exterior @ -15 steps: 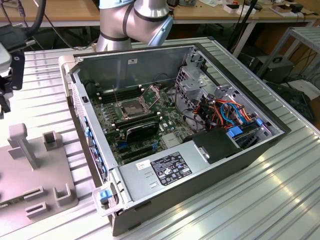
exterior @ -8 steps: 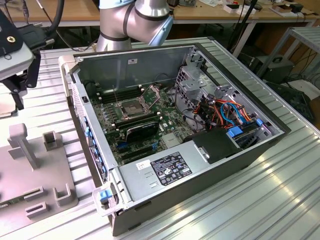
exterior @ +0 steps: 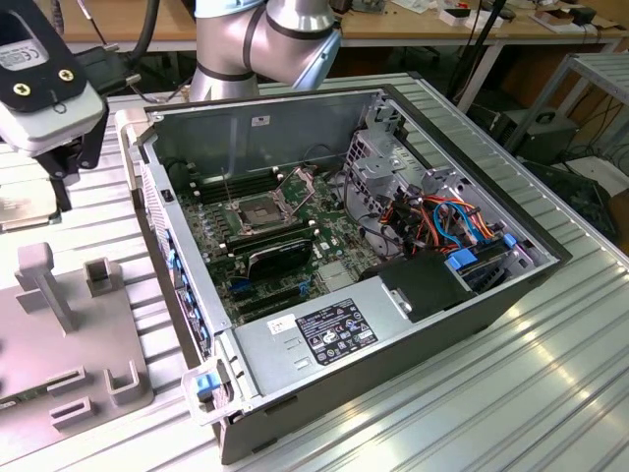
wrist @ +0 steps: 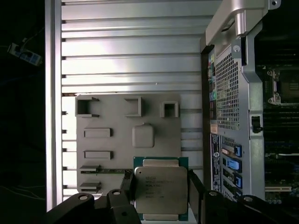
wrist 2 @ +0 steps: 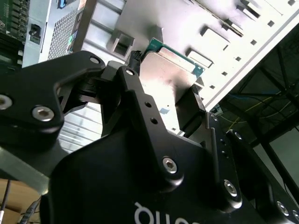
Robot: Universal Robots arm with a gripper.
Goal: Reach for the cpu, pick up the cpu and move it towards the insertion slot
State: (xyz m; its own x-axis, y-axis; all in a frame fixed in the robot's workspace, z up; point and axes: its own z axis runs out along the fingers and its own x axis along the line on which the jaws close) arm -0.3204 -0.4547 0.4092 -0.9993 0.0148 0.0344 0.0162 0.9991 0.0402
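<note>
The cpu, a silver-lidded square chip on a green board, sits between my gripper's two black fingers, which press on its opposite edges. In the second wrist view the cpu is clamped the same way by the gripper. In the exterior view the gripper hangs at the far left with the cpu in it, over the table beside the open computer case. The insertion slot, a silver-framed square socket with its latch raised, lies on the motherboard, well off to the exterior view's right of the gripper. The slot also shows partly inside the case.
A grey fixture plate with raised blocks and recesses lies under the gripper on the ribbed aluminium table. The case's metal side wall stands between the gripper and the motherboard. A drive cage and coloured cables fill the case's far side.
</note>
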